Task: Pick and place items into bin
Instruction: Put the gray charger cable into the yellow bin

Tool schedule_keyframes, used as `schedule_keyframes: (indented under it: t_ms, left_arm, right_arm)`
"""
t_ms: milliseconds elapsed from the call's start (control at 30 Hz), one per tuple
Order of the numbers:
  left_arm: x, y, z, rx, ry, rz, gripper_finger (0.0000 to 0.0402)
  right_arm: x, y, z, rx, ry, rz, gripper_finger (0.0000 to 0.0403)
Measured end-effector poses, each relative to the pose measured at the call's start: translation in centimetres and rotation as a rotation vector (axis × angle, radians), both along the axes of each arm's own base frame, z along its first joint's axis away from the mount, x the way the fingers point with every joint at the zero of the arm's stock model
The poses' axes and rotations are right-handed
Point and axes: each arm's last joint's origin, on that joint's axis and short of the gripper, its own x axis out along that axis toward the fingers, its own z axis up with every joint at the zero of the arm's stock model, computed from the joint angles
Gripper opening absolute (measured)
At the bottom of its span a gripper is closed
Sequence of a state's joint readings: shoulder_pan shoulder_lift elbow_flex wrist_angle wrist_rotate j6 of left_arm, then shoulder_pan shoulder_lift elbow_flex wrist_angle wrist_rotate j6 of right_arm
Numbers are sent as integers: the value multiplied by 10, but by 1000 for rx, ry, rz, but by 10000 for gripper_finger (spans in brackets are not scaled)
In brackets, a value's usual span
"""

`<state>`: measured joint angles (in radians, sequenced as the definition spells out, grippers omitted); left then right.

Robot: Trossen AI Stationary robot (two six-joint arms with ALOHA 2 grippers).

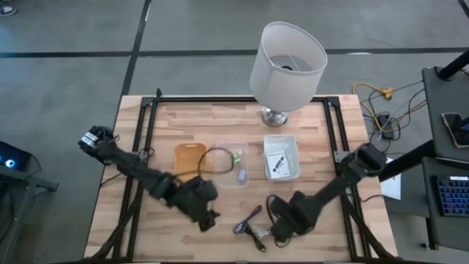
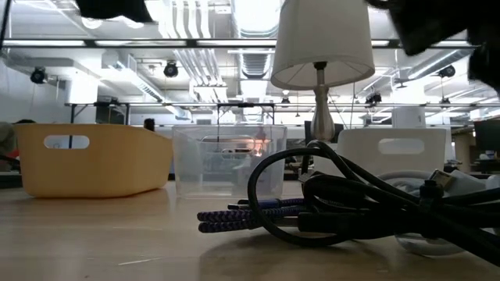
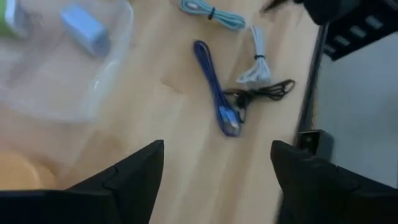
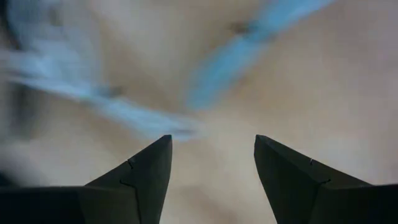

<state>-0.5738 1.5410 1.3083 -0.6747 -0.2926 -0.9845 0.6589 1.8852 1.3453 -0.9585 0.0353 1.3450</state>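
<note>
1. In the high view we see the left gripper (image 1: 207,218) low and left of centre in the frame, over bare wood. The purple cord (image 1: 248,220) lies just to its right, apart from the fingers.
2. In the left wrist view the purple cord (image 3: 216,92) sits above the gap between the two dark fingers (image 3: 134,177), well clear of both. A thin black cord (image 3: 264,92), a white cord (image 3: 256,59) and a pale blue cord (image 3: 213,14) lie beyond it.
3. We see the left fingers spread wide, holding nothing and touching nothing.
4. The right gripper (image 1: 281,233) (image 1: 272,209) sits at lower centre-right of the high view, over the pale blue cords.
5. In the right wrist view its fingers (image 4: 140,177) stand wide apart over the wood, with blurred pale blue strands (image 4: 236,59) ahead of them. We cannot tell whether they touch anything; nothing shows between them.
6. Three bins stand mid-table in the high view: a tan bin (image 1: 189,158) at the left, a clear bin (image 1: 229,166) in the middle and a white bin (image 1: 282,156) at the right.
7. The clear bin holds a green piece (image 1: 236,155) and a small grey piece (image 1: 242,174). The white bin holds a white packet (image 1: 277,162) with dark parts.
8. In the low view the black cords (image 2: 351,199) and purple cord (image 2: 242,215) fill the foreground, with the lamp (image 2: 322,47) behind.
</note>
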Motion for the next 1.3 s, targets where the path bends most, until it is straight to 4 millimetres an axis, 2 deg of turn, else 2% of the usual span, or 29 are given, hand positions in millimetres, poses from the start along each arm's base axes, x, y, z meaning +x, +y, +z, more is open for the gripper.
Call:
schedule_keyframes:
  t_ms: [100,200,367,567,733,933,1100,1300]
  left_arm:
    - [-14,-18,-1,-15,-8,49,276]
    - [-30,-32,-5,-19,18,83,276]
    - [-52,-45,-10,-8,80,109,276]
    - [-62,-50,-12,-7,106,124,276]
    - [-63,-49,-12,3,114,123,276]
    - [-65,-47,-14,37,138,121,276]
    - [-65,-46,-14,76,127,93,276]
    - [-68,-42,-16,126,155,97,276]
  right_arm:
    - [14,-9,-4,188,-13,-105,214]
    - [15,-22,-14,148,43,-194,214]
    - [21,-33,-15,84,-9,-317,215]
    - [33,-47,-35,52,-9,-439,215]
    - [42,-39,-31,132,-27,-440,215]
    - [31,-28,-29,81,6,-501,215]
    - [34,-21,-46,77,17,-538,215]
    - [45,-15,-52,1,11,-524,209]
